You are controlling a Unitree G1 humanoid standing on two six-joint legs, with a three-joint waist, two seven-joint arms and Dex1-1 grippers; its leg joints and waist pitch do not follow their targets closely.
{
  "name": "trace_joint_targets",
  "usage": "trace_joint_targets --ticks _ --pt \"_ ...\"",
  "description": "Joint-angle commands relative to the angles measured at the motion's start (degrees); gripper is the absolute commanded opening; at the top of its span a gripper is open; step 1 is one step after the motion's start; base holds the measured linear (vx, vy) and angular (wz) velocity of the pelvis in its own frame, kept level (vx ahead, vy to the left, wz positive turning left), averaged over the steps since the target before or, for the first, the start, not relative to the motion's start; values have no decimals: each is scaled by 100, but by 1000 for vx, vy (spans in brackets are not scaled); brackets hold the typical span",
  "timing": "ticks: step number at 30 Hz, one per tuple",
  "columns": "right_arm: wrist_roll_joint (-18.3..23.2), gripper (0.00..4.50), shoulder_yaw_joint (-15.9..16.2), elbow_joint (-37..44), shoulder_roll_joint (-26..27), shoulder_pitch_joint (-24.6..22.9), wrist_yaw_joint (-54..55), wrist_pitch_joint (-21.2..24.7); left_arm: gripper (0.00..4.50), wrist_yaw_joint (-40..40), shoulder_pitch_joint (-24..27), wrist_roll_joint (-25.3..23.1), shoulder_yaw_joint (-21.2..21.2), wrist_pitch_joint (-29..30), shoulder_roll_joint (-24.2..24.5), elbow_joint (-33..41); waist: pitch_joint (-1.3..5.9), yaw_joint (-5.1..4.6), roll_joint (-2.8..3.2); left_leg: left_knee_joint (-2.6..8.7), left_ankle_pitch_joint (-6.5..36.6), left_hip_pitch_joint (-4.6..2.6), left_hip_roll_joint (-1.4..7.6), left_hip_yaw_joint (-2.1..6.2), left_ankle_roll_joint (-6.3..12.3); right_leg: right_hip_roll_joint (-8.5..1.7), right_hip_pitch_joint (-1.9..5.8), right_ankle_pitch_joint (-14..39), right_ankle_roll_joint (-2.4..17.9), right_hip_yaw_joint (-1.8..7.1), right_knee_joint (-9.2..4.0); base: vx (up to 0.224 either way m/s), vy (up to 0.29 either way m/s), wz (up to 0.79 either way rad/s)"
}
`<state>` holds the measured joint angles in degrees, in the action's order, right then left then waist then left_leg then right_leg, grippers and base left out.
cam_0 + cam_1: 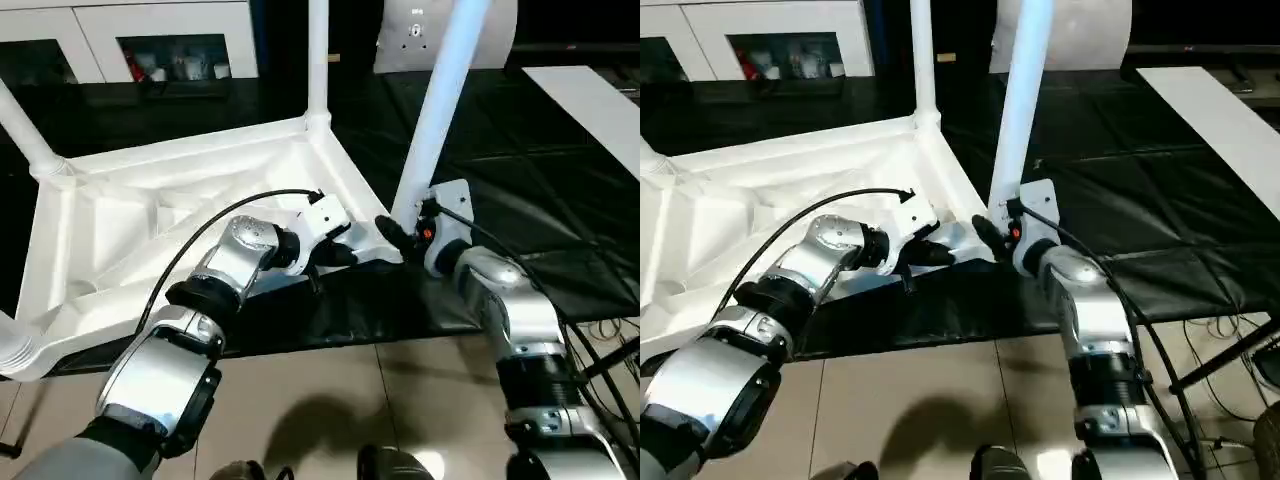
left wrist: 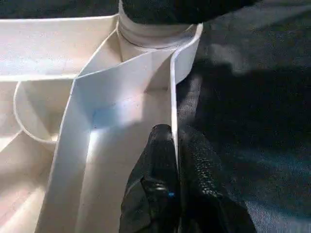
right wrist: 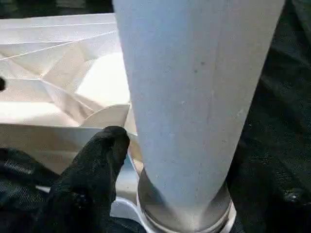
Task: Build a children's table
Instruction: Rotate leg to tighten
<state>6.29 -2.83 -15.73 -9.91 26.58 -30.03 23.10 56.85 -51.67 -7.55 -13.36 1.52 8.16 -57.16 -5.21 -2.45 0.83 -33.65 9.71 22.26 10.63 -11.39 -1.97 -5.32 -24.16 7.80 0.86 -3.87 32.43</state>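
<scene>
The left gripper [image 2: 176, 160] pinched the rim of the upturned table top [image 1: 150, 215], fingers closed on it. The right gripper [image 1: 400, 235] clasped the near-corner leg [image 1: 440, 110], standing in its socket on the black padded surface [image 1: 520, 190].

The near leg [image 1: 440, 105] is cut off by the top edge. The top's [image 1: 150, 215] left corner is cropped. The right gripper's [image 1: 392, 235] far finger is hidden behind the leg.
</scene>
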Motion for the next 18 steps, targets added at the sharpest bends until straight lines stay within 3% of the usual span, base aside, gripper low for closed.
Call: trace_joint_targets --ticks 1,4,5,7,8,9,15,18 --pt "220 348 258 107 -82 -137 -542 -130 0 263 -41 84 -61 -281 14 230 448 42 -71 360 1319 -92 191 102 599 -273 337 1685 1301 200 -387 0 0 0" --pt "329 370 222 183 -445 -264 -1073 -288 0 697 84 74 -146 -555 197 300 456 70 -71 351 1223 -91 198 95 687 -275 344 1517 1360 204 -366 0 0 0" --pt "374 389 302 280 -733 -362 -1551 -398 0 1030 177 110 -186 -618 310 381 450 107 -30 352 1159 -95 206 96 728 -278 348 1410 1419 206 -345 0 0 0" --pt "387 396 343 324 -842 -402 -1746 -426 0 1169 213 129 -200 -657 350 414 446 137 -60 352 1190 -103 214 83 736 -271 346 1401 1441 211 -349 0 0 0" --pt "377 415 441 380 -1047 -466 -2073 -510 0 1360 263 142 -233 -736 433 443 443 166 -14 357 1210 -118 225 87 711 -274 333 1445 1461 207 -345 0 0 0" --pt "351 425 513 411 -1197 -506 -2305 -569 0 1469 294 141 -257 -844 493 447 439 171 -29 362 1240 -114 227 86 700 -262 338 1471 1453 199 -354 0 0 0" --pt "428 425 751 347 -1595 -567 -3103 -1081 0 2212 391 176 -411 -1325 749 465 421 283 -50 377 1392 -133 252 70 586 -280 321 1732 1390 213 -361 0 0 0" --pt "497 390 810 256 -1647 -522 -3382 -1178 0 2412 422 189 -442 -1454 822 472 417 315 -40 394 1484 -144 268 76 523 -279 304 1843 1377 208 -364 0 0 0"
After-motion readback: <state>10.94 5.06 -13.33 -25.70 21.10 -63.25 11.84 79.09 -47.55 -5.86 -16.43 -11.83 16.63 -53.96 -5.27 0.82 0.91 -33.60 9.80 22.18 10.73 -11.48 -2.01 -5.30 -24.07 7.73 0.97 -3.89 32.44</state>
